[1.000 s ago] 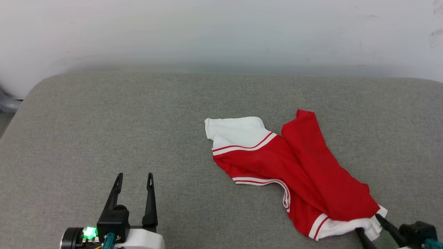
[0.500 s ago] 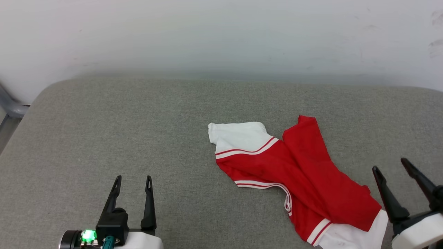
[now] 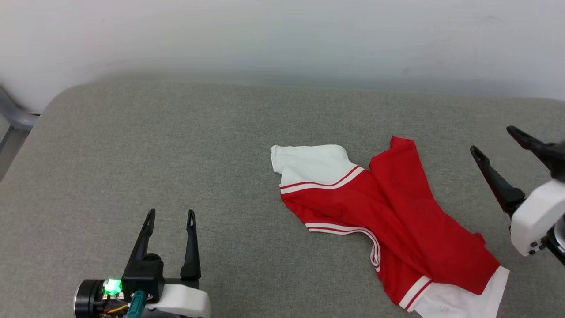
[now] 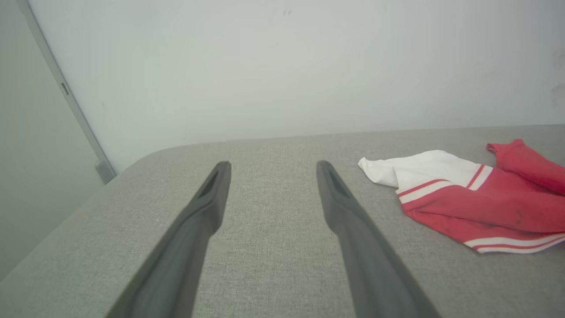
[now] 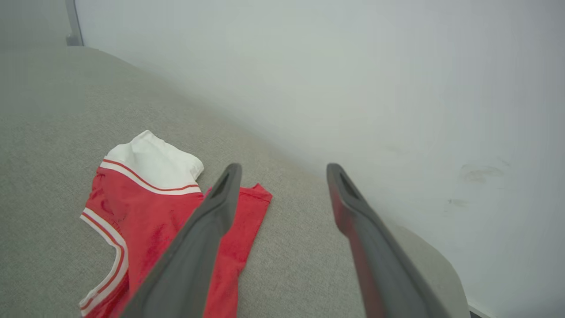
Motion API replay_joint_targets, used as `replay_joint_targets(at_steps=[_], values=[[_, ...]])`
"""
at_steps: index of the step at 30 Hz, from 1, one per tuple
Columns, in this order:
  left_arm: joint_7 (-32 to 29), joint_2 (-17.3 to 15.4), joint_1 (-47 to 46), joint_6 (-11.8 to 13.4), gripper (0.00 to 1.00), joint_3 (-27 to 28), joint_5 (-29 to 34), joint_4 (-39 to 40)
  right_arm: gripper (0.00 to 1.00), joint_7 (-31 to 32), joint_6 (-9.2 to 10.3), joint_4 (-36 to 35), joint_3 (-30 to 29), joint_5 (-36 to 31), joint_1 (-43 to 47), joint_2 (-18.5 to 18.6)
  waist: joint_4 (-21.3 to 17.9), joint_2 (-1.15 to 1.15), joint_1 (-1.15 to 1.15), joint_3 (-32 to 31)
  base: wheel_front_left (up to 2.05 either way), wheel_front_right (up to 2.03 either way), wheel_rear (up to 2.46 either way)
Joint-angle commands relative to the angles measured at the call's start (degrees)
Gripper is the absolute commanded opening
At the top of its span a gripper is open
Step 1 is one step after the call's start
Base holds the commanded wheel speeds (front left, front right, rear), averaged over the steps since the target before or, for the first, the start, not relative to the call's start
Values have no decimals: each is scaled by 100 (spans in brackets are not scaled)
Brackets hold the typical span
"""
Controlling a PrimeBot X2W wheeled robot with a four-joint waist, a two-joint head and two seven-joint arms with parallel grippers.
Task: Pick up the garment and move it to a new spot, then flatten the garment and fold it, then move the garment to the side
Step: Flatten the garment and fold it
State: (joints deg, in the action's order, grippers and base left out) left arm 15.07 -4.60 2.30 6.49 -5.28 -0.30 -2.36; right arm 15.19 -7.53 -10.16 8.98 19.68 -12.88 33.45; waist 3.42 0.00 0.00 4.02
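Observation:
The garment [image 3: 388,221], a red jersey with white sleeves and striped trim, lies crumpled right of centre on the grey cushion [image 3: 176,154]. One white sleeve points left, the other lies at the bottom edge. My left gripper [image 3: 170,214] stands open at the lower left, well apart from the garment [image 4: 485,198], nothing between its fingers. My right gripper [image 3: 492,139] hangs open above the cushion to the right of the garment [image 5: 150,207], holding nothing.
A pale wall [image 3: 282,39] rises behind the cushion's far edge. A grey metal frame piece [image 3: 13,117] shows past the cushion's left corner. The cushion's rounded right corner [image 5: 441,260] lies near my right gripper.
My right gripper has let go of the white sleeve and risen up and away to the right, open. The sleeve lies flat now. The head camera has shifted slightly; my left gripper has not moved.

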Motion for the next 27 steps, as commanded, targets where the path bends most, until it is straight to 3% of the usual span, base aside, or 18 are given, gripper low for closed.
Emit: replay_joint_targets(at_steps=[1,8,14,19,27], values=[[15,-7,-130,-24,100,-24,18,28,100,316,8,221,254,174,-296,166,89,0,0,136,0,0,0],[15,34,-411,-2,100,-114,9,95,100,1828,8,936,1608,857,-1368,824,343,0,0,575,0,0,0],[15,74,-629,47,100,-225,-30,171,100,2990,8,1418,2643,1429,-2064,1161,532,0,0,946,0,0,0],[15,106,-791,87,100,-305,-64,215,100,3372,8,1935,3252,1628,-2397,1217,656,0,0,1234,0,0,0],[15,136,-943,113,100,-338,-111,213,100,3350,5,2725,4194,1924,-2365,1077,725,0,0,1499,0,0,0]])
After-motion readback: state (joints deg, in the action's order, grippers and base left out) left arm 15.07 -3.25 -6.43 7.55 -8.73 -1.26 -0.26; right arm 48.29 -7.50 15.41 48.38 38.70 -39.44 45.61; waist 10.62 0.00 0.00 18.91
